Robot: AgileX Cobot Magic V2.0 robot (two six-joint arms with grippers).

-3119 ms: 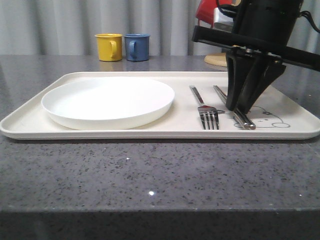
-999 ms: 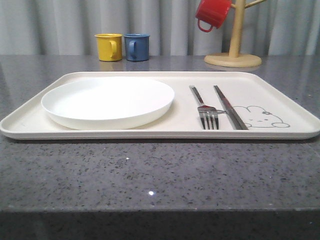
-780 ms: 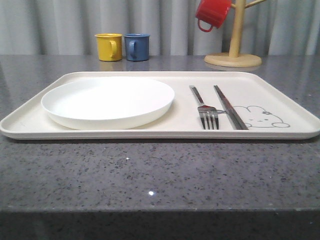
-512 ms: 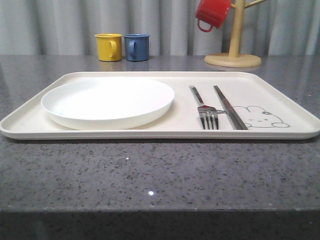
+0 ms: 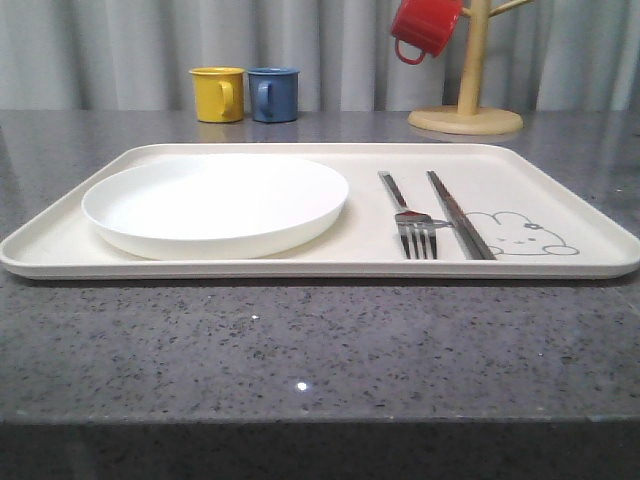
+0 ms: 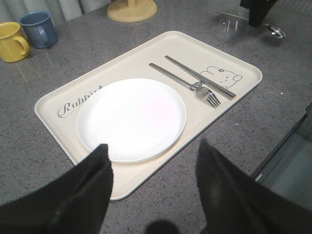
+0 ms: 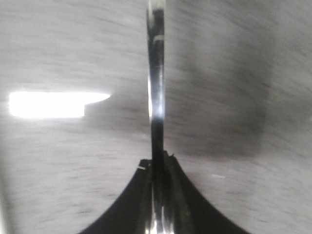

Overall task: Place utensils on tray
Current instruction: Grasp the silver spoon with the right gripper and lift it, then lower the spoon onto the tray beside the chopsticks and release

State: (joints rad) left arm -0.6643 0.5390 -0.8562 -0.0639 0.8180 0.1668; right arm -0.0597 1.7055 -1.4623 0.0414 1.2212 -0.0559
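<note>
A: From the front we see the tray [image 5: 560, 262] on a grey speckled counter [image 5: 300, 350], with the plate [image 5: 215, 203] on its left half. Just right of the plate lie the fork [image 5: 410, 215] and, beside it, the flat stick [image 5: 458, 212], both inside the rim. The stick's near end sits by the rabbit drawing [image 5: 520, 235].

B: The left wrist camera gives us the tray's "Rabbit" script [image 6: 78, 101], which the plate hides from the front. It also catches the right gripper [image 6: 259, 10] over the counter, well off the tray's rabbit corner, with a shiny spoon [image 6: 253, 24] under it. We can make out the spoon's bowl clearly there.

A: And the room past the tray?

B: Pale curtains [image 5: 120, 50]. A yellow mug [image 5: 218, 94] and a blue mug [image 5: 273, 94] touch each other beyond the tray's far edge, and a red mug [image 5: 425, 28] hangs on a wooden mug tree [image 5: 468, 100] beyond the tray's right part.

A: The claws?

B: The left gripper [image 6: 153, 161] hangs above the tray's near edge, fingers [image 6: 87, 185] spread wide, nothing between them. In the right wrist camera the right gripper's fingers are pressed together on a slim metal handle that runs straight out from them over blurred grey counter. So that claw is clamped on the spoon.
</note>
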